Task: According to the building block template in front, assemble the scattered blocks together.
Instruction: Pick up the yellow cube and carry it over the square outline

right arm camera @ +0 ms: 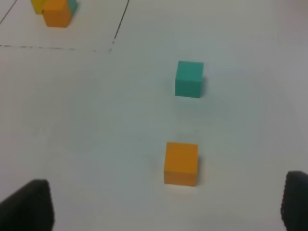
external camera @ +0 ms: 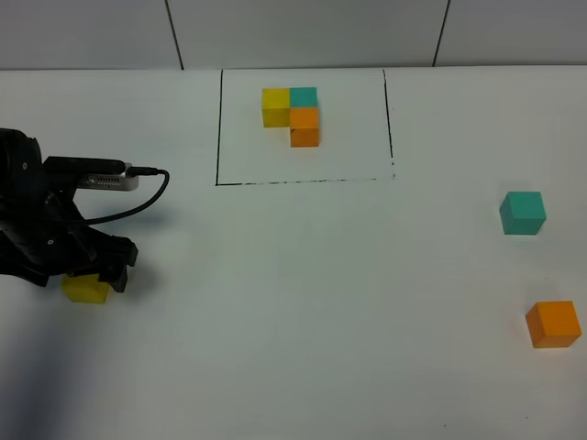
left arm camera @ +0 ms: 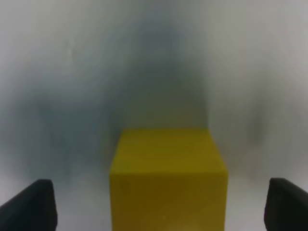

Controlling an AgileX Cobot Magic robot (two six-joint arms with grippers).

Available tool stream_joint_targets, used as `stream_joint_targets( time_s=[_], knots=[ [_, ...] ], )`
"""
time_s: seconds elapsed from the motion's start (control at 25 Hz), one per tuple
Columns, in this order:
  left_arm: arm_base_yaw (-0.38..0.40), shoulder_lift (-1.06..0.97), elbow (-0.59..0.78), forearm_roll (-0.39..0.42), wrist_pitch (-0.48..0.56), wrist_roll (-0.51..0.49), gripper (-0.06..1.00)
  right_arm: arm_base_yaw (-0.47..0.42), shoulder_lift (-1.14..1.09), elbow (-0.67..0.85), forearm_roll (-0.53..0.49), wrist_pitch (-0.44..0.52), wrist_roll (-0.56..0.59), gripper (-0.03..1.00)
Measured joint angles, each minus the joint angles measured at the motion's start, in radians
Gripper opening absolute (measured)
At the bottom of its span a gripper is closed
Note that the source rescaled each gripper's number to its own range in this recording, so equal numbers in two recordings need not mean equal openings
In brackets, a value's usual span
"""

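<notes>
The building block template (external camera: 292, 115) lies inside a black-lined rectangle at the back: yellow and teal side by side, orange against the teal. It also shows in the right wrist view (right arm camera: 54, 10). The loose yellow cube (external camera: 85, 291) sits at the left, partly under my left gripper (external camera: 94, 269). In the left wrist view the yellow cube (left arm camera: 168, 178) stands between the open fingers (left arm camera: 30, 207) with a gap on each side. The teal cube (external camera: 522, 213) and orange cube (external camera: 553, 324) lie at the right. My right gripper (right arm camera: 161, 207) is open, short of the orange cube (right arm camera: 181, 163) and teal cube (right arm camera: 189, 79).
The white table (external camera: 303, 302) carries the black rectangle outline (external camera: 218, 128) around the template. A cable (external camera: 147, 197) loops from the left arm. The right arm does not show in the exterior high view.
</notes>
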Motion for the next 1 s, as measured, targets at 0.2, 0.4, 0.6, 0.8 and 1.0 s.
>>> stream_joint_targets(
  time_s=[0.2, 0.4, 0.6, 0.8, 1.0],
  knots=[
    [0.0, 0.003, 0.014, 0.0, -0.033, -0.007, 0.89, 0.0, 0.0, 0.0, 0.0, 0.0, 0.0, 0.91],
    [0.0, 0.004, 0.014, 0.0, -0.036, -0.027, 0.55, 0.0, 0.0, 0.0, 0.0, 0.0, 0.0, 0.91],
    [0.0, 0.004, 0.014, 0.0, -0.026, -0.027, 0.0, 0.0, 0.0, 0.0, 0.0, 0.0, 0.0, 0.91],
    [0.0, 0.004, 0.014, 0.0, -0.026, 0.003, 0.0, 0.0, 0.0, 0.0, 0.0, 0.0, 0.0, 0.91],
    [0.0, 0.004, -0.018, 0.0, 0.011, 0.135, 0.0, 0.0, 0.0, 0.0, 0.0, 0.0, 0.0, 0.91]
  ],
)
